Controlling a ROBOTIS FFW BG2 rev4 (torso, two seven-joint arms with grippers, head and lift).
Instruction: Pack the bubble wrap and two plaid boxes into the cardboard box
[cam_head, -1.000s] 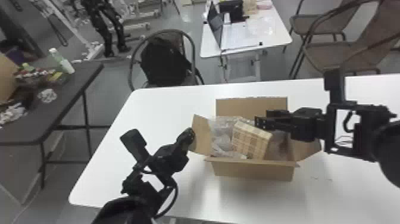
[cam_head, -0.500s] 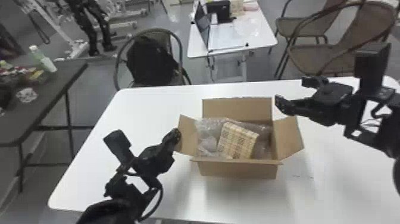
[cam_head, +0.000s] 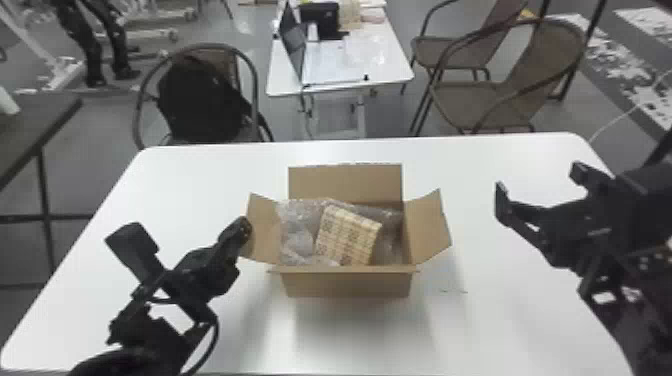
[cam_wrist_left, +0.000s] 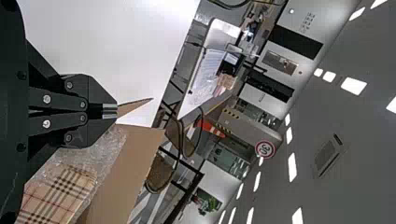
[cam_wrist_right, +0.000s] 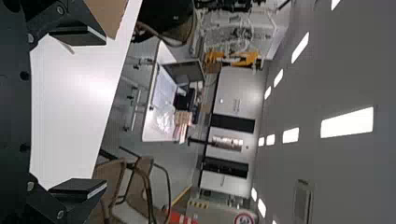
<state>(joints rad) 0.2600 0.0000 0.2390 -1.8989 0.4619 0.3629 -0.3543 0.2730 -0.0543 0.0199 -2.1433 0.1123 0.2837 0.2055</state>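
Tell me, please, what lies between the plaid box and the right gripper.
In the head view, bubble wrap, the cardboard box's right flap, then bare table lie between the plaid box and the right gripper.

Surface (cam_head: 525, 325): carries cardboard box (cam_head: 347, 285). Cardboard box: holds plaid box (cam_head: 347, 237), bubble wrap (cam_head: 296, 227) to its left and right. Behind surface: left, chair (cam_head: 256, 82) with bag (cam_head: 200, 102); middle, table (cam_head: 392, 72) with laptop (cam_head: 293, 45); right, two chairs (cam_head: 465, 95).

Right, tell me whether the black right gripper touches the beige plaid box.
Apart: in the head view, white tabletop and a brown cardboard flap lie between the right gripper and the plaid box.
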